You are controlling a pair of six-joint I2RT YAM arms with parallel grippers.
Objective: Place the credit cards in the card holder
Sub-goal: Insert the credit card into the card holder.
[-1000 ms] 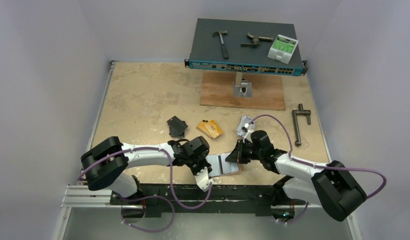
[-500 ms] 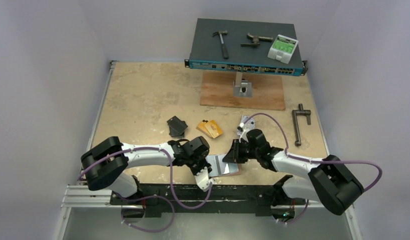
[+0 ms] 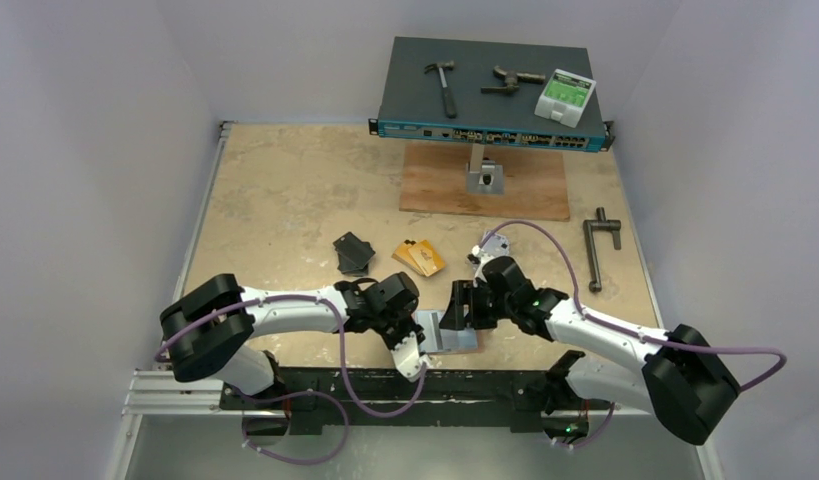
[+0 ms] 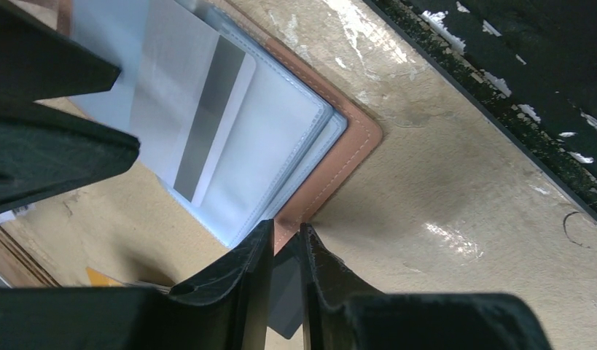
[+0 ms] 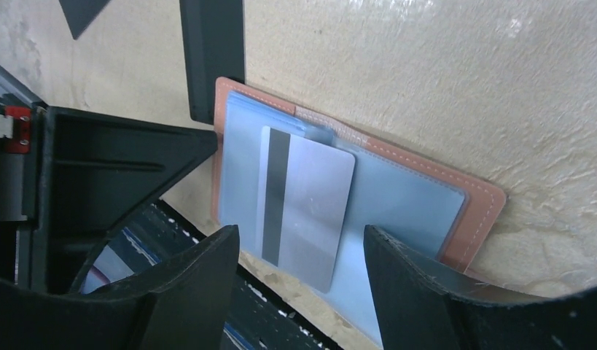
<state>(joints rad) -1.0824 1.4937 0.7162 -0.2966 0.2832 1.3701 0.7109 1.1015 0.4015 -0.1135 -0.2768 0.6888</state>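
The card holder (image 3: 463,340) lies open near the table's front edge, salmon-pink rim (image 5: 479,203) around pale blue sleeves. A silver credit card (image 5: 307,204) with a dark stripe rests on a sleeve, its lower end sticking out past the sleeve's edge. My right gripper (image 5: 299,244) hovers over it, open, touching nothing. My left gripper (image 4: 286,235) is shut on the holder's salmon corner (image 4: 353,146). In the top view the left gripper (image 3: 419,340) and right gripper (image 3: 459,308) flank the holder. Black cards (image 3: 353,252), orange cards (image 3: 419,258) and silver-grey cards (image 3: 490,245) lie behind.
A network switch (image 3: 490,120) on a stand holds a hammer (image 3: 442,85), a metal tool (image 3: 513,80) and a white-green box (image 3: 567,95). A wooden board (image 3: 525,190) lies under it. A metal T-handle (image 3: 597,250) lies at right. The table's dark front edge (image 4: 499,87) runs close by.
My right gripper has opened and let go of the silver card, which now lies on the card holder's sleeve. The right wrist shifted slightly left. The left gripper kept its grip.
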